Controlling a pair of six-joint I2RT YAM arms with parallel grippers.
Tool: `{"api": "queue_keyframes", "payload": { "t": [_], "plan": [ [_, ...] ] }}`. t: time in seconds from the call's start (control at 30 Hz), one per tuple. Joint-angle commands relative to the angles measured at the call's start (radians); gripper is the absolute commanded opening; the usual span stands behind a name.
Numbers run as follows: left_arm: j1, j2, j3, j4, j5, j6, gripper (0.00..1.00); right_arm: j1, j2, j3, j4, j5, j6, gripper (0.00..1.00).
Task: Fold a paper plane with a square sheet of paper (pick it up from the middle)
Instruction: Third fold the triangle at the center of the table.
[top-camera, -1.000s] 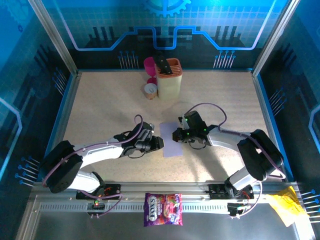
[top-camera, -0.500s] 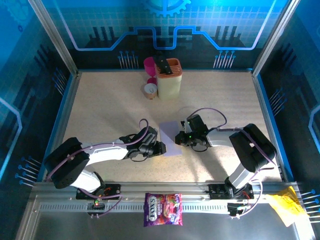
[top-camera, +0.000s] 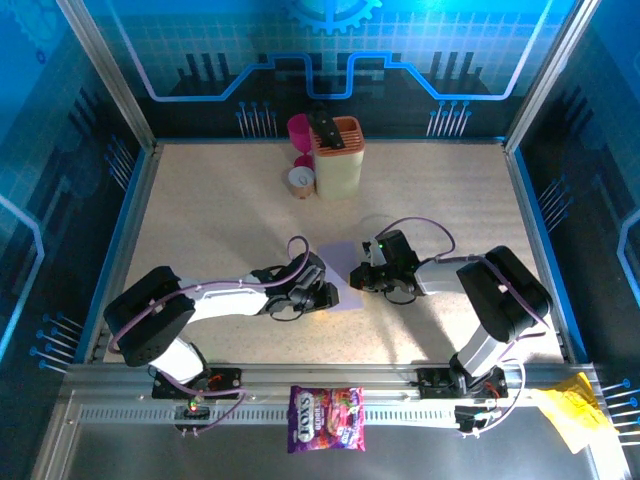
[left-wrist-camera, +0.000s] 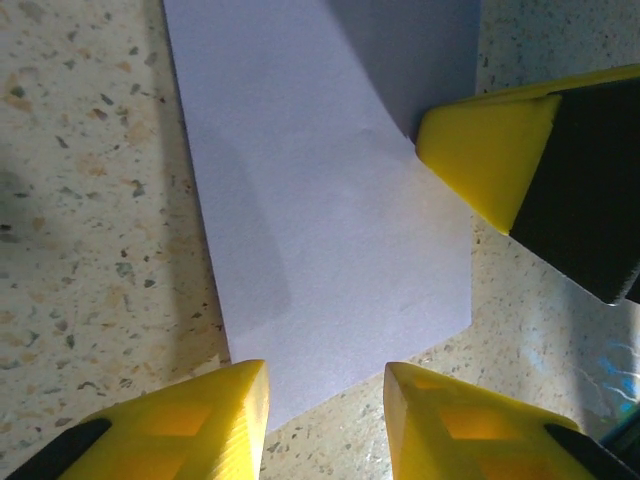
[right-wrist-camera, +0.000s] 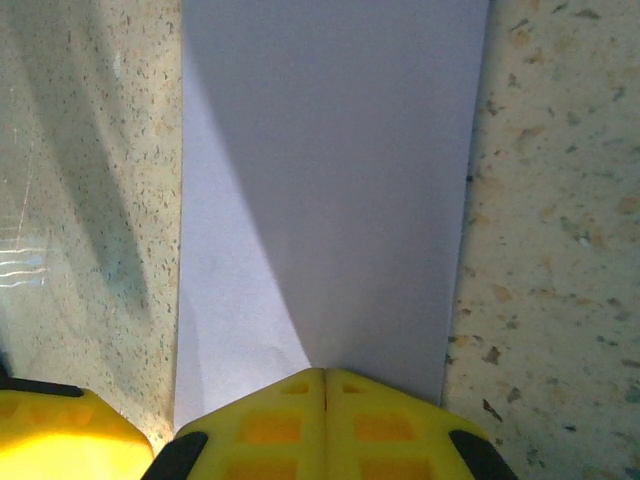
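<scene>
The square sheet of paper (top-camera: 338, 268) is pale lilac and lies on the speckled table as a narrow rectangle between my two grippers. It is large in the left wrist view (left-wrist-camera: 320, 220) and in the right wrist view (right-wrist-camera: 330, 180). My right gripper (top-camera: 362, 276) has its yellow fingers pressed together at the sheet's right edge (right-wrist-camera: 325, 385), shut on the paper; that edge is hidden under them. My left gripper (top-camera: 326, 292) stands open at the sheet's near left corner (left-wrist-camera: 325, 400), one finger on either side of the corner. The right gripper's finger (left-wrist-camera: 490, 150) touches the paper's right edge.
At the back stand a beige holder (top-camera: 338, 158), a pink cup (top-camera: 299, 130) and a small round pot (top-camera: 300, 181). A sweets bag (top-camera: 327, 418) lies on the front rail, and yellow crumpled paper (top-camera: 570, 410) lies at the front right. Blue walls close in the table.
My left gripper has slid right and a little nearer, up to the sheet's corner. My right gripper has settled lower onto the sheet's right edge. The paper has barely shifted.
</scene>
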Motion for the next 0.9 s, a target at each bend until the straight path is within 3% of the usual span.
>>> {"api": "queue_keyframes", "payload": {
  "t": [0.0,0.57,0.87],
  "plan": [
    [-0.006,-0.024,0.011,-0.058,-0.065,-0.020,0.37,-0.016,0.047,-0.049,-0.074,0.043,-0.008,0.00],
    [-0.006,0.098,0.122,-0.083,-0.076,0.042,0.37,-0.026,0.059,-0.056,-0.057,0.025,-0.010,0.00],
    [-0.007,0.053,0.092,-0.139,-0.169,0.012,0.37,-0.025,0.061,-0.061,-0.054,0.023,-0.010,0.00]
  ]
}}
